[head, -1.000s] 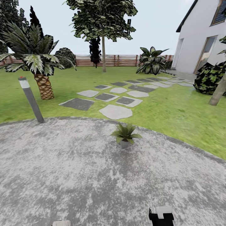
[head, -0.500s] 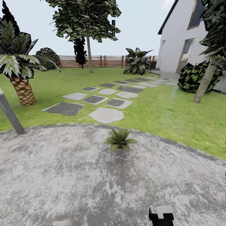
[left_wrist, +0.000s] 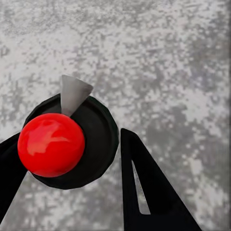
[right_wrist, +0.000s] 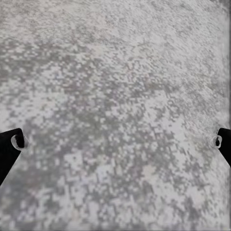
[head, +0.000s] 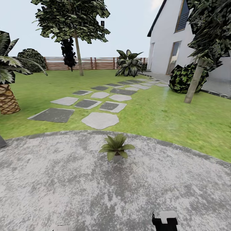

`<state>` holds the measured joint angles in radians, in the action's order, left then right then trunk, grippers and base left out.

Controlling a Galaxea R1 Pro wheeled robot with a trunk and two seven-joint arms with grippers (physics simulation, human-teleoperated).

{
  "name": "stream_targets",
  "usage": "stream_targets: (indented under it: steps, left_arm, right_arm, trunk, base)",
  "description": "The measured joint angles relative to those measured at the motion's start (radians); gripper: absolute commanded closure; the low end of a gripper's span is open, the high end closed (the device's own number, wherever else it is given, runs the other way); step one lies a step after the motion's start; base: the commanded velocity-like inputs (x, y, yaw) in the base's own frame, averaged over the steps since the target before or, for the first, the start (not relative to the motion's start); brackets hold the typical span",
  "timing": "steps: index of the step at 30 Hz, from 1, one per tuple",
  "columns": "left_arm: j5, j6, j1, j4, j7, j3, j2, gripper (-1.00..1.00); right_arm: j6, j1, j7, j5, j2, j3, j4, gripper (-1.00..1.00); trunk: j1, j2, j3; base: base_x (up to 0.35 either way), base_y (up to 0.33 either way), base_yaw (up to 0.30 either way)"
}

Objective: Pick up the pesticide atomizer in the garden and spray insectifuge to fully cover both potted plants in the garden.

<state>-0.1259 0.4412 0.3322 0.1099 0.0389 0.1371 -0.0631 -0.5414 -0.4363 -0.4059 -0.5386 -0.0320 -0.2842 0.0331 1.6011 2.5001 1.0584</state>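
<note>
The view has swung right, the small green-leaved potted plant (head: 115, 150) sitting lower on the mottled grey paved patio (head: 64, 192); left gripper (left_wrist: 72, 159) clamps the dark red-capped pesticide atomizer (left_wrist: 72, 142); right gripper (right_wrist: 115, 142) spread wide above paving.

My L claw (left_wrist: 67, 178) points down in its wrist cam, both black fingers (left_wrist: 144, 187) closed against the sides of the pesticide atomizer (left_wrist: 72, 142), which sits upright between them, seen from its top end. My R claw (right_wrist: 115, 142) also faces down, fingers (right_wrist: 9, 149) spread wide to the frame edges w/ nothing between them. In head cam both arms sit low at the bottom edge: R arm's black-and-white end (head: 164, 220) is clear, L arm just a pale sliver (head: 61, 228), so can't read arm pose beyond that.
</note>
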Motion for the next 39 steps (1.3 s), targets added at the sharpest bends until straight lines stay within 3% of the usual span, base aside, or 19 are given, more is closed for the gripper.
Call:
stream_targets:
  steps: [5,21,30,34,39]
  left_arm:
    - [0.0,0.0,0.0,0.0,0.0,0.0,0.0,1.0]
    - [0.0,0.0,0.0,0.0,0.0,0.0,0.0,1.0]
    - [-0.002,0.0,-0.008,0.0,0.001,0.001,0.0,1.0]
    - [0.021,0.017,-0.005,0.006,0.004,0.02,0.003,1.0]
    - [0.045,0.016,-0.001,0.022,0.032,0.027,-0.008,1.0]
  right_arm:
    - [0.0,0.0,0.0,0.0,0.0,0.0,0.0,-1.0]
    - [0.0,0.0,0.0,0.0,0.0,0.0,0.0,-1.0]
    - [0.0,0.0,0.0,0.0,0.001,0.0,0.0,-1.0]
    - [-0.018,0.022,-0.014,0.022,-0.018,-0.023,0.003,-1.0]
    - [-0.022,0.035,-0.042,0.03,-0.016,-0.04,0.0,-1.0]
  trunk:
    - [-0.001,0.0,-0.008]
    - [-0.062,-0.112,-0.058]
    - [-0.063,-0.112,-0.058]
    - [-0.062,-0.112,-0.058]
    - [-0.062,-0.112,-0.058]
  base:
    - [0.0,0.0,-0.006]
    - [0.0,0.0,0.0]
    - [0.113,0.0,0.0]
    - [0.0,0.0,0.0]
    - [0.0,0.0,0.0]
